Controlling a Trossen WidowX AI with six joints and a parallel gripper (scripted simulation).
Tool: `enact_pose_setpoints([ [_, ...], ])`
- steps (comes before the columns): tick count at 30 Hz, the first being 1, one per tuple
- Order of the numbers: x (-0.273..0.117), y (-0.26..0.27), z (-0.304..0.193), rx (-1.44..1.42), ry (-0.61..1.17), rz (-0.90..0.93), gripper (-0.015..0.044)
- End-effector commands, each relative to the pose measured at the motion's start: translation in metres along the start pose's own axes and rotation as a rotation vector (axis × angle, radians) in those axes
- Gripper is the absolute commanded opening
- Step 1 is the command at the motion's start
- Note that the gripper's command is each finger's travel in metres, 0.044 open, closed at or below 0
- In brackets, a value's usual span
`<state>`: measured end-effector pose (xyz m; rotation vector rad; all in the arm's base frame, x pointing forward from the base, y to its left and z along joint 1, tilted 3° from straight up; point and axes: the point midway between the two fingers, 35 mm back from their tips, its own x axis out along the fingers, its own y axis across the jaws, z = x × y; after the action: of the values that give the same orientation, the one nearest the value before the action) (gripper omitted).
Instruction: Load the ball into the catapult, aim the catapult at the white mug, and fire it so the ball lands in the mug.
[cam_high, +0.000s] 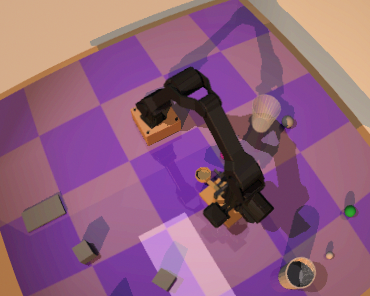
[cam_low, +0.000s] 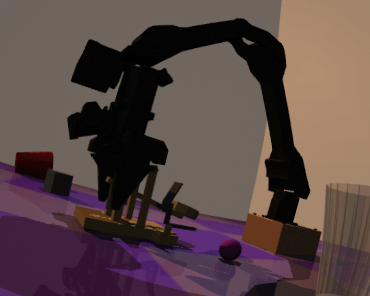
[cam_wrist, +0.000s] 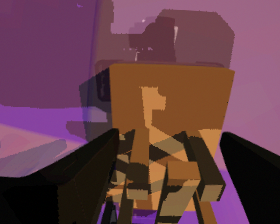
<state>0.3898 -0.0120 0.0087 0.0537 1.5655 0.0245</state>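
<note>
Under the jaws (cam_high: 220, 187) (cam_low: 110, 204), in the top view, stands the tan wooden catapult (cam_high: 209, 194) (cam_low: 125, 231) (cam_wrist: 172, 80), its round cup (cam_high: 203, 174) just beside them. The exterior view shows a small magenta ball (cam_high: 222, 156) (cam_low: 230, 249) on the bench (cam_low: 45, 250), apart from the jaws. In the wrist view, the jaws are open, spread around the catapult's posts (cam_wrist: 182, 175).

Arm (cam_high: 222, 127) (cam_low: 210, 36): matte black, angular segmented links, blocky housings, tapered gripper fingers; orange base block (cam_high: 162, 134) (cam_low: 261, 234), dark screws on top.
</note>
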Motion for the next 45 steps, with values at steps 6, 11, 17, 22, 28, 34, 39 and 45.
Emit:
enact_pose_setpoints([
  [6,-0.089,0.0,0.002,0.0,0.0,0.0,0.044],
  [11,-0.089,0.0,0.004,0.007,-0.015,-0.001,0.044],
  [17,-0.112,0.0,0.004,0.006,-0.025,-0.001,0.044],
  [22,-0.151,0.001,-0.001,0.005,-0.04,-0.002,0.044],
  [28,-0.104,0.041,-0.029,0.053,-0.008,0.003,0.03],
  [34,-0.072,0.082,-0.075,0.102,-0.006,0.005,0.03],
  [39,-0.046,0.102,-0.115,0.137,-0.005,0.007,0.03],
  [45,-0.027,0.114,-0.151,0.18,0.011,0.009,0.03],
])
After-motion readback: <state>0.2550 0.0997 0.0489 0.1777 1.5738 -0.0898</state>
